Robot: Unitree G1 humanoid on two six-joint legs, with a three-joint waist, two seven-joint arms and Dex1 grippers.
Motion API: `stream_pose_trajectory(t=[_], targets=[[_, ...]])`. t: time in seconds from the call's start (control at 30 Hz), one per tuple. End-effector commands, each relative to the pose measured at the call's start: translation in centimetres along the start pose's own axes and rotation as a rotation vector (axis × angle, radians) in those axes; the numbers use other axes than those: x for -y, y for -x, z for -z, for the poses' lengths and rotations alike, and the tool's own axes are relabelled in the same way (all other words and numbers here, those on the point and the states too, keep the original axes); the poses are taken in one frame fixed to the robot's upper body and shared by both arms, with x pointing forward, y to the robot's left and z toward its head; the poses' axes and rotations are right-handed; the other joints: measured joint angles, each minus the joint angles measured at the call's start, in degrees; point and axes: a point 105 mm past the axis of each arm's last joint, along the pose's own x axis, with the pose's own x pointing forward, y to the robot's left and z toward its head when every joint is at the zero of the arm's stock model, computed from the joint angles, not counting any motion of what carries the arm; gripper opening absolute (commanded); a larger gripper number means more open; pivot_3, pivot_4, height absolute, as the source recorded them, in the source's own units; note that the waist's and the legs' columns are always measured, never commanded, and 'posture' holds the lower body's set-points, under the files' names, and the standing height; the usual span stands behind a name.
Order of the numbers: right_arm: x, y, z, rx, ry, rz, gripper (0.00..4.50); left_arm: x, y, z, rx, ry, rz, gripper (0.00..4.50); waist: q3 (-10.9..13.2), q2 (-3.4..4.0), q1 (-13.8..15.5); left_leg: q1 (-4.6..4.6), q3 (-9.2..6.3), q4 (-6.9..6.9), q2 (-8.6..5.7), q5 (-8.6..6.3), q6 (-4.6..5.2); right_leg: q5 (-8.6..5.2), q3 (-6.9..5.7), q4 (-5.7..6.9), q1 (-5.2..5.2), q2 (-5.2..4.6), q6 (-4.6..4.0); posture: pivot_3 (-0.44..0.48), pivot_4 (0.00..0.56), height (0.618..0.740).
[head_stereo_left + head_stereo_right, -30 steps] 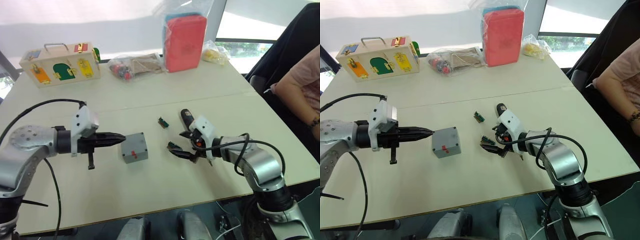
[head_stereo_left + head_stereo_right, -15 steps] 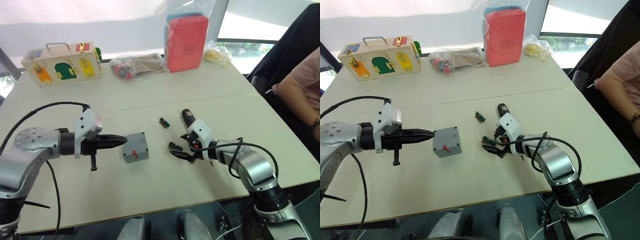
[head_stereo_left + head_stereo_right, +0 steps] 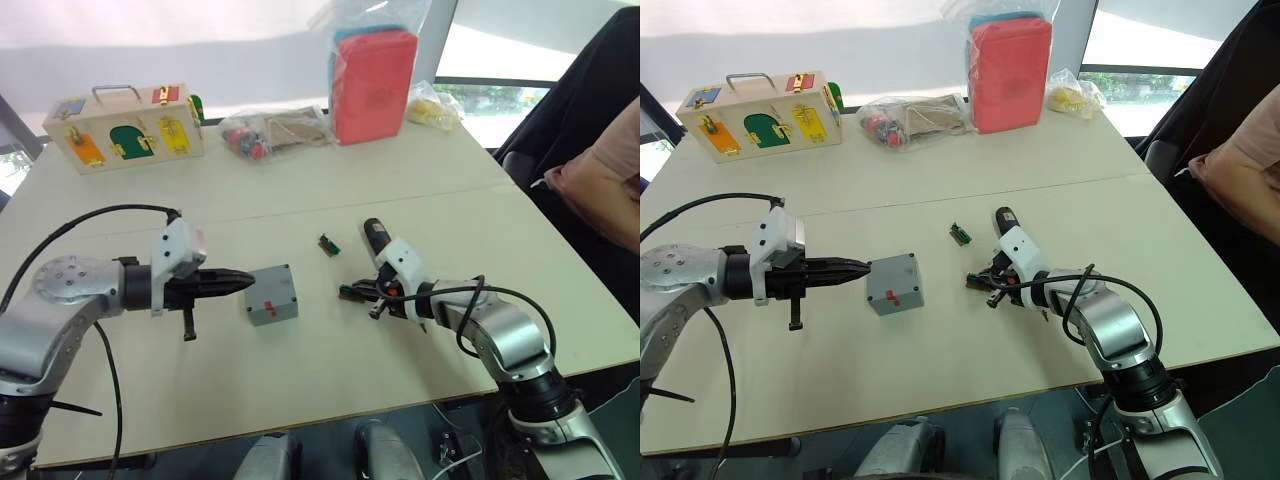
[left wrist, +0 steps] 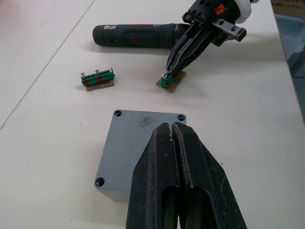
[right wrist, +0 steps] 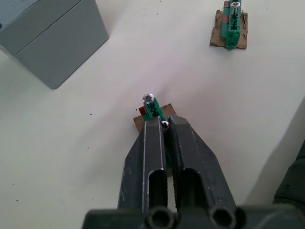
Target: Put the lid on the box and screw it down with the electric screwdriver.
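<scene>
Two closed hands: left hand (image 4: 172, 130) above box (image 3: 270, 296), right hand (image 5: 164, 125) pinching screw in green holder (image 5: 151, 110).

The box (image 3: 271, 296) was grey with a red part; the electric screwdriver (image 4: 138, 36) dark with red markings; the counter (image 3: 300, 380) cream.

Box (image 3: 270, 295) just right of left gripper (image 3: 243, 280); screw strip (image 3: 976, 281) at right gripper (image 3: 990, 287) tips, screwdriver (image 4: 138, 36) behind it.
</scene>
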Motion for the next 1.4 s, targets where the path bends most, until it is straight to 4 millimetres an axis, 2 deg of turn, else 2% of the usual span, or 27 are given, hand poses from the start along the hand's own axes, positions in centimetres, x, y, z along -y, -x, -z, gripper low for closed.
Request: stream_pose_trajectory(t=[0.03,0.2,0.33,0.5,0.6,0.73,0.83,1.13,1.4], targets=[[0.0,1.2,-3.2,0.093,0.020,-0.004,0.07,-0.1,0.0,-0.3,0.003,-0.030,-0.012,0.00,0.01,0.01,-0.01,0.00,0.00,0.00,0.00,0.00,0.00,0.00,0.00,0.00,0.00,0.00,0.00,0.000,0.150,0.740],[0.4,2.6,-5.9,0.147,0.003,-0.004,0.07,-0.2,0.3,0.1,-0.008,-0.024,-0.023,0.00,0.04,0.05,0.00,0.00,-0.01,0.00,0.01,0.00,0.00,0.00,0.00,0.00,0.00,0.00,0.00,0.000,0.150,0.740],[-0.5,3.0,-8.3,0.183,0.049,-0.056,0.07,-0.4,0.8,0.4,-0.017,-0.013,-0.044,0.00,0.04,0.06,-0.01,-0.01,-0.01,-0.01,0.00,-0.06,0.10,0.00,0.00,-0.01,-0.01,0.00,0.00,0.000,0.150,0.740],[-2.8,1.0,-10.5,0.194,0.095,-0.172,0.07,-0.8,1.4,0.9,-0.035,-0.006,-0.078,0.00,0.05,0.07,-0.21,0.00,-0.01,-0.01,0.01,-0.16,0.29,0.00,0.00,0.01,-0.03,0.01,0.00,0.000,0.150,0.740],[-4.3,-1.5,-11.8,0.181,0.122,-0.235,0.07,-1.2,1.6,1.2,-0.038,-0.004,-0.103,0.00,0.05,0.07,-0.22,-0.01,-0.01,-0.03,0.02,-0.11,0.20,0.00,0.00,0.00,-0.06,0.01,0.00,0.000,0.150,0.740],[-4.7,-3.7,-11.4,0.134,0.159,-0.252,0.07,-1.0,1.7,1.4,-0.037,0.002,-0.116,0.00,0.06,0.07,-0.13,-0.04,0.01,-0.03,0.00,0.01,-0.02,0.00,0.02,0.01,-0.10,0.00,0.00,0.000,0.150,0.740],[-4.7,-4.5,-11.2,0.127,0.162,-0.259,0.07,-0.8,1.8,1.3,-0.032,0.006,-0.125,0.00,0.06,0.07,-0.01,-0.07,0.01,-0.03,-0.03,0.01,-0.02,0.00,0.00,0.00,-0.10,-0.04,0.00,0.000,0.150,0.740],[-4.3,-5.5,-10.8,0.111,0.165,-0.268,0.07,-0.4,1.6,1.3,-0.026,0.011,-0.129,0.00,0.06,0.08,-0.30,-0.07,0.01,-0.08,-0.02,0.03,-0.05,0.00,0.02,0.04,-0.17,0.00,0.00,0.000,0.150,0.740],[-4.6,-5.7,-11.8,0.133,0.172,-0.280,0.07,-0.4,1.5,1.2,-0.024,0.013,-0.125,0.00,0.06,0.08,-0.33,-0.08,0.01,-0.08,-0.02,0.03,-0.05,0.00,0.03,0.04,-0.19,0.00,0.00,0.000,0.150,0.740]])
